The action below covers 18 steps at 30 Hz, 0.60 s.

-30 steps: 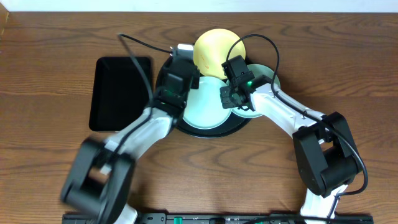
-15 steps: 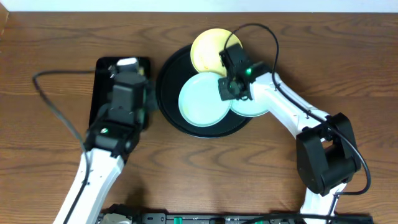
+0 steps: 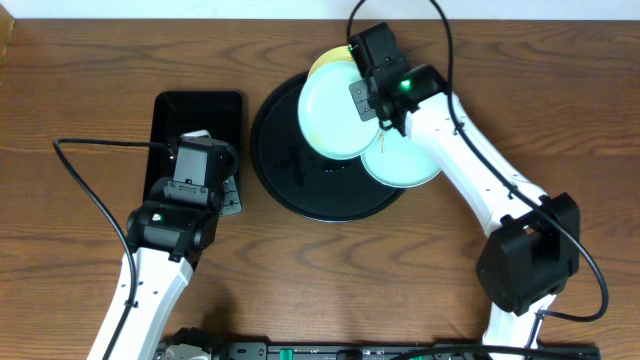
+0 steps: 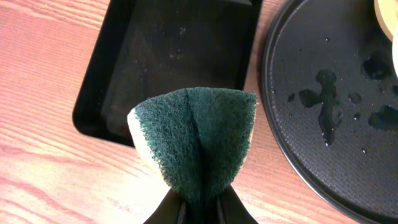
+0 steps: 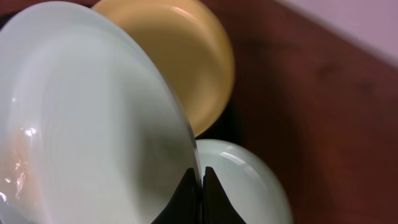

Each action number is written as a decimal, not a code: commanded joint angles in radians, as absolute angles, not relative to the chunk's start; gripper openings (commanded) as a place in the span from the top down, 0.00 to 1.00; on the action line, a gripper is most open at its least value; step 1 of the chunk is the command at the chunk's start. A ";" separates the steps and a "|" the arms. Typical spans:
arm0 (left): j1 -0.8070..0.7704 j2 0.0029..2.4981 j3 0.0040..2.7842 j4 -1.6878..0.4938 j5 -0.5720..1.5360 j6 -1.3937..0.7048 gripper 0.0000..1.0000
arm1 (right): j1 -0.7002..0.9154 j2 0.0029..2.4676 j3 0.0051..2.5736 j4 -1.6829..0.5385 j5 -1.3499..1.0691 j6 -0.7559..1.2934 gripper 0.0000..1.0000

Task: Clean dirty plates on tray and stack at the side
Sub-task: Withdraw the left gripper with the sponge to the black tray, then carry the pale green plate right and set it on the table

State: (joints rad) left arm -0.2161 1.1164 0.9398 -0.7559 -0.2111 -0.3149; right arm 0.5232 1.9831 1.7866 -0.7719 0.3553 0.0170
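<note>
My right gripper is shut on the rim of a pale blue-green plate, holding it lifted and tilted above the back of the round black tray. The held plate fills the left of the right wrist view. Behind it the pale yellow plate is partly hidden. A second blue-green plate lies at the tray's right rim. My left gripper is shut on a green and yellow sponge, which hangs over the wood at the near edge of the rectangular tray.
Water drops sit on the bare floor of the round tray. The rectangular black tray lies left of it, with my left arm over its near end. Brown wooden table spreads all around. Cables loop beside both arms.
My left gripper has pulled back with the sponge from the round tray to the rectangular tray. My right gripper has raised the blue-green plate off the tray and carried it toward the back.
</note>
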 commanded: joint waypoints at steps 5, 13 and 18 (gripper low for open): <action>-0.146 1.123 0.946 -0.676 -0.143 -0.239 0.91 | 0.684 1.981 1.805 -0.678 0.798 -0.194 0.99; 0.036 1.187 0.946 -0.547 0.141 -0.204 0.92 | 0.804 1.981 1.804 -0.646 0.964 -0.195 0.99; 0.146 1.312 0.946 -0.458 0.382 -0.176 0.92 | 0.842 1.982 1.803 -0.630 1.110 -0.179 0.99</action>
